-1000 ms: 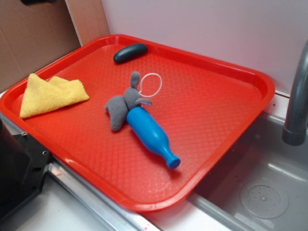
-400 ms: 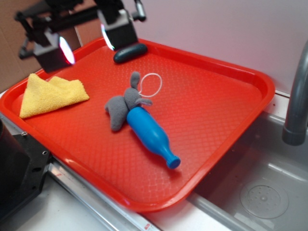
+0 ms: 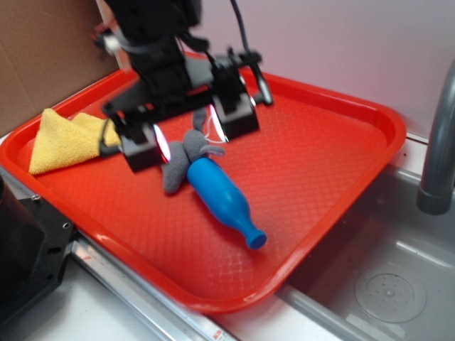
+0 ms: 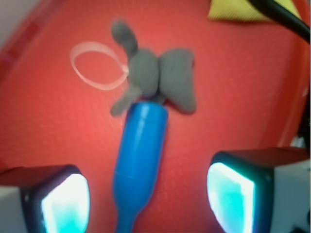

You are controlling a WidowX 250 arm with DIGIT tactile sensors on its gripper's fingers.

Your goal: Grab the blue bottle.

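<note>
Gripper (image 3: 190,133) hangs over the left-centre of the red tray (image 3: 341,170), jaws spread wide, nothing between them. You can see both fingers (image 3: 238,114) above the grey plush (image 3: 178,158) in the exterior view; whether they touch it is not clear from here. In the wrist view the two lit pads (image 4: 65,204) sit low in frame, one on either side of the bottle's neck end, with clear tray showing between each pad and the bottle.

Blue bottle (image 3: 222,199) lies flat on its side near the tray's middle. Long axis runs diagonally: fat base up against the grey plush, narrow neck and flared mouth pointing toward the tray's front rim and the sink (image 3: 387,284) side. In the wrist view (image 4: 141,160) the same axis runs nearly top to bottom, base at the plush (image 4: 163,80), neck toward your camera.

White loop (image 4: 95,65) lies beside the plush. Yellow cloth (image 3: 67,138) sits at the tray's left edge, well apart from the bottle.
</note>
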